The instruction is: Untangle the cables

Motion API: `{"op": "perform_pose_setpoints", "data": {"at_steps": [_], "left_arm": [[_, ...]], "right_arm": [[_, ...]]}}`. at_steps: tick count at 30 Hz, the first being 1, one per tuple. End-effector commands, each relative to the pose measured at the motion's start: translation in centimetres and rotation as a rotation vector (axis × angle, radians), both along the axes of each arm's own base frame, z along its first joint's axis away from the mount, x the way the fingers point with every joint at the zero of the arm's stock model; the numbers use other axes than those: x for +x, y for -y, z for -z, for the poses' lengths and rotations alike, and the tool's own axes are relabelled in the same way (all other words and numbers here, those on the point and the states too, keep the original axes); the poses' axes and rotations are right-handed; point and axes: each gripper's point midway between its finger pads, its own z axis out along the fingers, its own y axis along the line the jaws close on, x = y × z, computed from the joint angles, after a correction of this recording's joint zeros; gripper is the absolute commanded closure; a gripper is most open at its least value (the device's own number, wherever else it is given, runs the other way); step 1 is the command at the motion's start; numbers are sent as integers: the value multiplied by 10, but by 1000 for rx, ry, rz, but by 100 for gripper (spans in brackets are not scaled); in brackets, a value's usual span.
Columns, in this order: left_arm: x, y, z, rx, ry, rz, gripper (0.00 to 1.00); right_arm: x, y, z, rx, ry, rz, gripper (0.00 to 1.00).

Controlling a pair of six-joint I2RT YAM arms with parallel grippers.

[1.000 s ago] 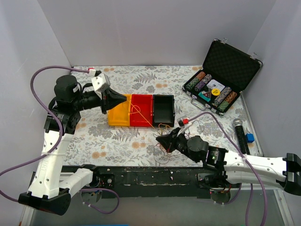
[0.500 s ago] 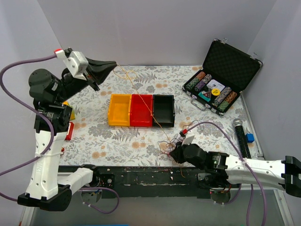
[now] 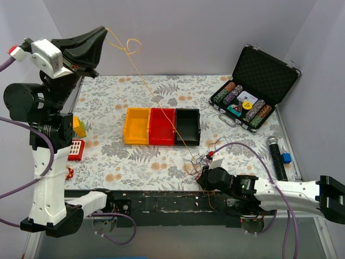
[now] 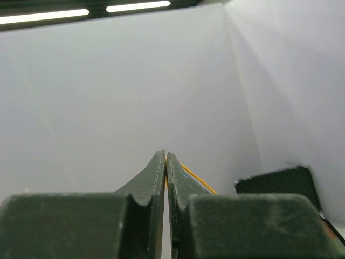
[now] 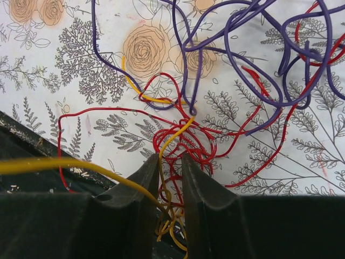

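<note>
My left gripper point(image 3: 103, 31) is raised high at the back left and is shut on an orange-yellow cable point(image 3: 156, 100). The cable loops by the gripper, then slants down over the bins to the tangle point(image 3: 204, 158) near the table's front edge. In the left wrist view the jaws point(image 4: 166, 155) are closed with the yellow strand point(image 4: 197, 181) between them. My right gripper point(image 3: 201, 176) is low on the tangle. In the right wrist view its jaws point(image 5: 170, 159) pinch a clump of red wires point(image 5: 183, 137) and yellow wire point(image 5: 54, 163). Purple wires point(image 5: 242, 32) lie loose beyond.
Yellow point(image 3: 137, 127), red point(image 3: 161, 127) and black point(image 3: 187, 127) bins stand mid-table. An open poker chip case point(image 3: 253, 81) is at the back right. A microphone point(image 3: 275, 156) and a blue block point(image 3: 286, 157) lie at the right; toy blocks point(image 3: 78, 127) at the left.
My left gripper has risen up and to the left with the yellow cable, drawing it out long. My right gripper has shifted toward the front edge with the clump.
</note>
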Motion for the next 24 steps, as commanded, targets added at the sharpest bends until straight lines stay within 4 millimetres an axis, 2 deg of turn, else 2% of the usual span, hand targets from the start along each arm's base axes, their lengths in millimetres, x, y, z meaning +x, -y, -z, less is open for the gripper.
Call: {"op": "perform_pose_setpoints", "data": {"at_steps": [1,10,11,16,18,20,22,23,24], "left_arm": [[-9,-43,-61,-199,174,-183,100],[-27,-83,-129,-362,401,-353,100],[-26,-88,-134,-377,415,-379,100],[-42,-119,-162,-491,587,-535,100],[-36,-122,-166,-495,585,-559,100],[-26,-120,-161,-468,577,-581,100],[-26,-124,-159,-490,589,-600,100],[-17,-124,-156,-494,542,-585,100],[-3,-113,-149,-437,471,-556,100]], "right_arm": [[-7,20,22,-79,-52,28,67],[-8,22,24,-80,-64,41,59],[-8,22,24,-81,-64,41,59],[-9,24,27,-91,-72,46,58],[-9,24,27,-89,-74,49,58],[-9,25,27,-93,-76,51,57],[-8,25,27,-92,-76,57,54],[-9,24,26,-90,-78,55,54],[-9,24,26,-89,-77,55,54]]}}
